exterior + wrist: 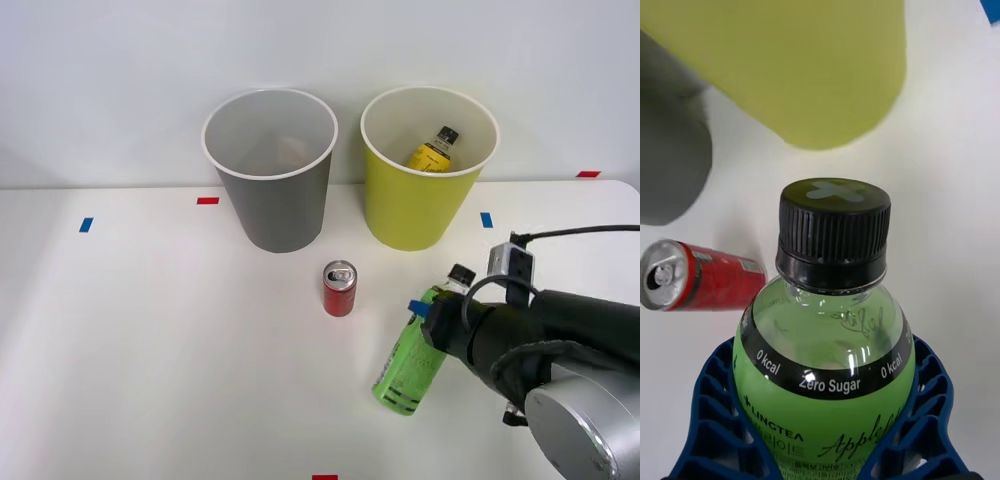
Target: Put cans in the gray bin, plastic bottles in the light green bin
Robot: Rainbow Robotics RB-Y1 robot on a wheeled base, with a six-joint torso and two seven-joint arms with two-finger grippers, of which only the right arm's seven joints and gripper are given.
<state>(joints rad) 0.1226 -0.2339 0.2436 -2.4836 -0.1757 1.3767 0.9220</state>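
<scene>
A green-labelled plastic bottle (412, 355) with a black cap leans in my right gripper (432, 318), which is shut on it near the shoulder; in the right wrist view the bottle (824, 352) sits between the blue ribbed fingers (711, 409). The red can (339, 288) stands upright on the table left of the bottle, also seen as the can (700, 276). Behind stand the gray bin (270, 170) and the light green bin (425, 170), which holds a yellow-labelled bottle (432, 152).
The white table (150, 350) carries small blue and red tape marks, such as one (86, 224) at the left. A white wall rises just behind the bins.
</scene>
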